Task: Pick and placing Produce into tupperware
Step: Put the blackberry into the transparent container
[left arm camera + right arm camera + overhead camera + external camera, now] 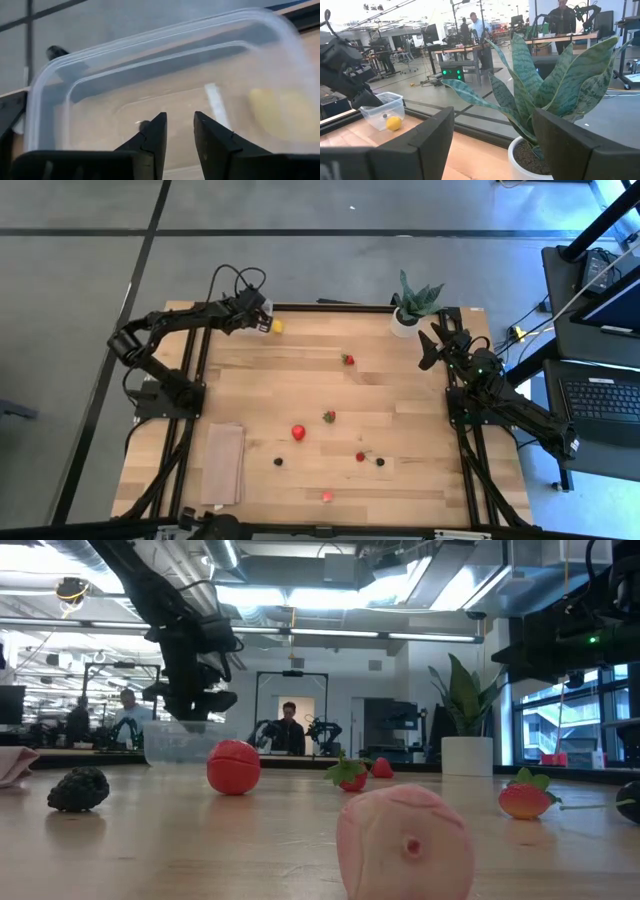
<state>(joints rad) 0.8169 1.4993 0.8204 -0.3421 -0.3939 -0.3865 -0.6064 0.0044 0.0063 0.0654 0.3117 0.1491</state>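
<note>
The clear tupperware [272, 326] stands at the table's far left; a yellow piece [280, 110] lies beside it and a small dark piece [142, 124] inside it. My left gripper [180, 120] hovers just above its open top, fingers a little apart and empty. It also shows in the low view [190, 710] over the tupperware [185, 743]. Red strawberry-like pieces [347, 360] [328, 417], a red round one [298, 433], dark berries [279, 462] [380, 461] and a pink piece [327, 496] lie on the table. My right gripper [430, 345] waits wide open near the far right.
A spiky green plant in a white pot [413, 308] stands at the far right, right in front of my right gripper [495, 145]. A flat tan cloth [223, 463] lies at the near left. People stand in the room beyond the table.
</note>
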